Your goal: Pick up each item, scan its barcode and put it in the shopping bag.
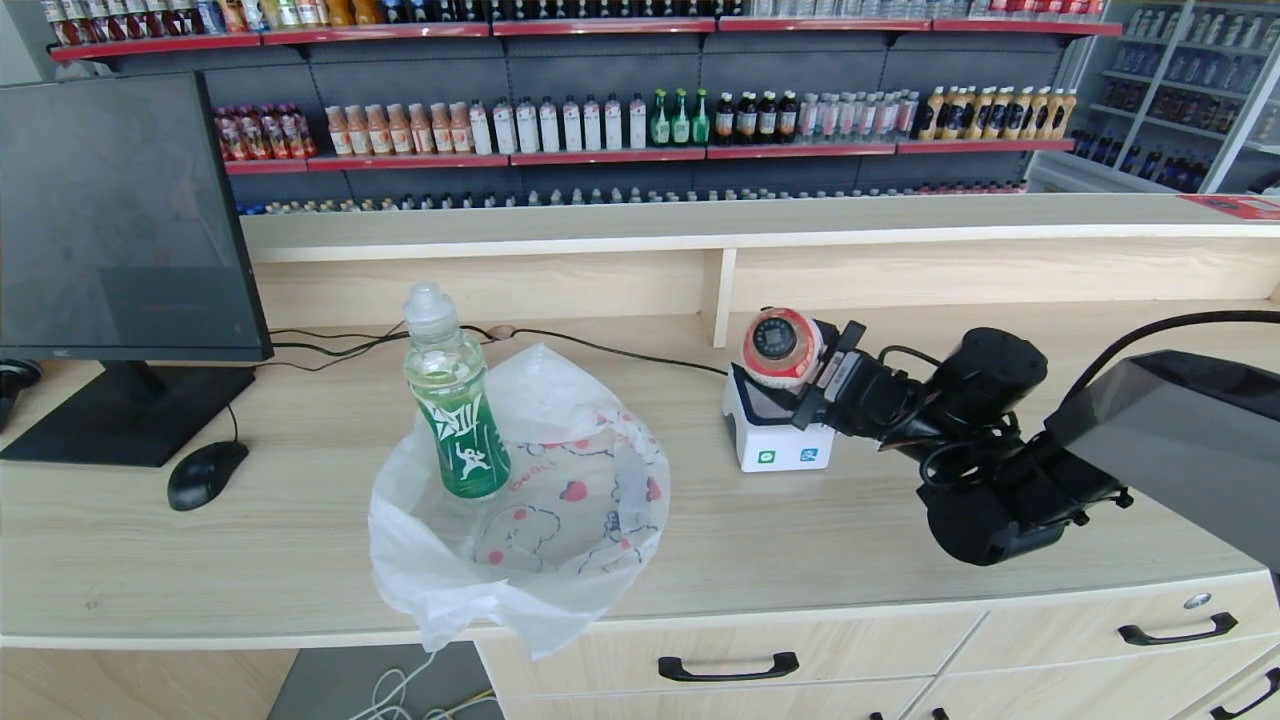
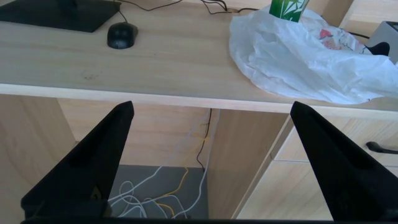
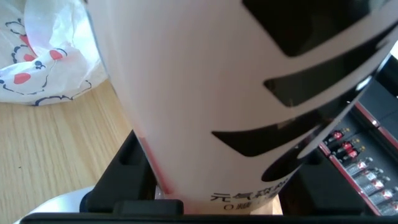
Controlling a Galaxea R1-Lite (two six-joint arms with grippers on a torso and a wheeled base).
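Observation:
My right gripper (image 1: 828, 375) is shut on a white drink container (image 1: 783, 347) with a red end, held on its side just above the white barcode scanner box (image 1: 775, 445). In the right wrist view the container (image 3: 205, 93) shows white with black stripes, between the dark fingers (image 3: 118, 180). A green drink bottle (image 1: 455, 415) stands upright in the open white shopping bag (image 1: 540, 520) with red prints at the counter's front. My left gripper (image 2: 211, 168) hangs open and holds nothing, below the counter's front edge, left of the bag (image 2: 298, 53).
A dark monitor (image 1: 120, 220) and a black mouse (image 1: 205, 473) sit on the counter's left, with cables running behind the bag. A raised wooden ledge (image 1: 720, 225) borders the back. Drawers with black handles (image 1: 727, 668) lie under the counter.

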